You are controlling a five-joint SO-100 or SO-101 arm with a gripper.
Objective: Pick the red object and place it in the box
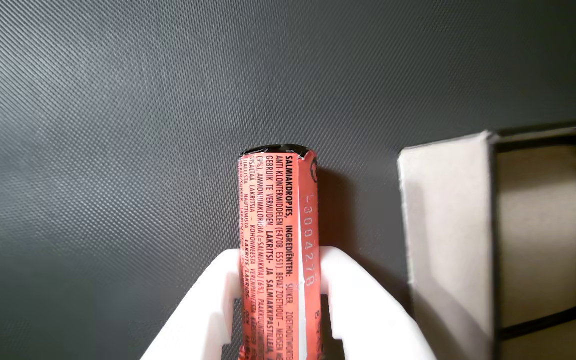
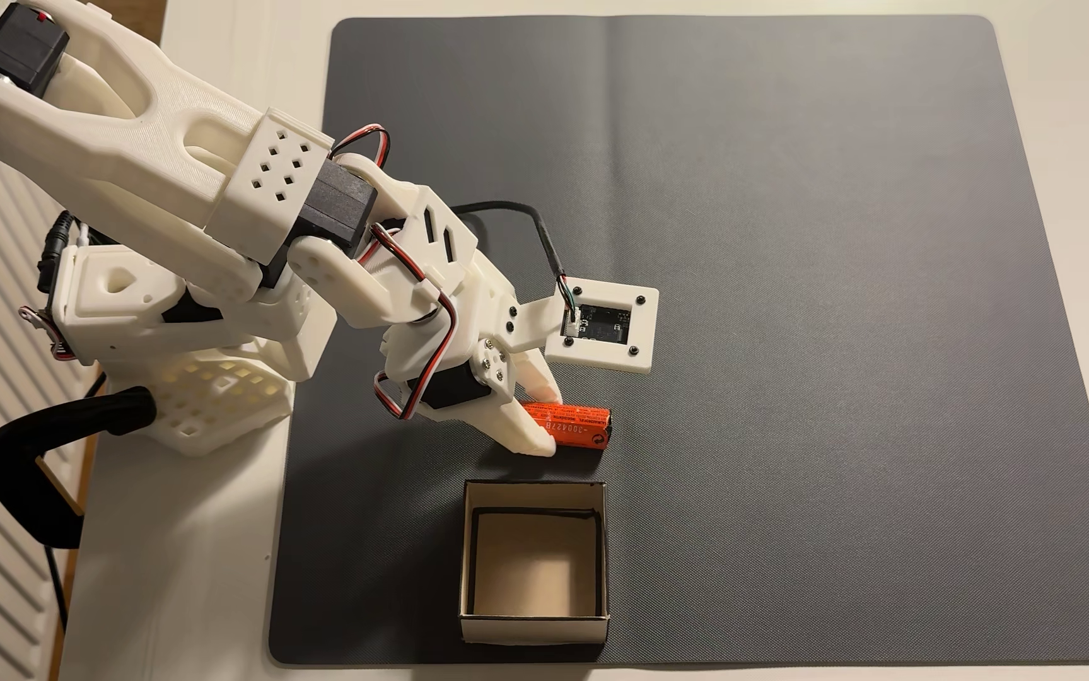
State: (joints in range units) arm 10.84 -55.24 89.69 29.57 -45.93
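**Red cylinder lying between the pincer's fingers, beside the box**

The red object is a small orange-red cylinder with a dark end cap; fine black print runs along its side, and a stamped code reads lengthwise near one edge; in the fixed view it lies flat on the dark grey mat, its long axis running left to right, just above the box and apart from it. The box is square and open-topped, with pale walls, a black-edged rim and a tan floor; in the wrist view its near wall stands to the right of the cylinder, and its far side is cut off by the picture's right edge.

The cylinder's near end is cut off by the lower edge of the wrist view; in the fixed view its left part is covered by the white fingers; most of the small print is too fine to read there.

The pincer straddles the cylinder, one white finger close against each side; the gap matches the cylinder's width, so the fingers appear to be closed on it, though firm contact cannot be confirmed; the cylinder appears to rest on the mat. In the fixed view the pincer reaches down from the white arm; the square white camera frame juts out above the cylinder.
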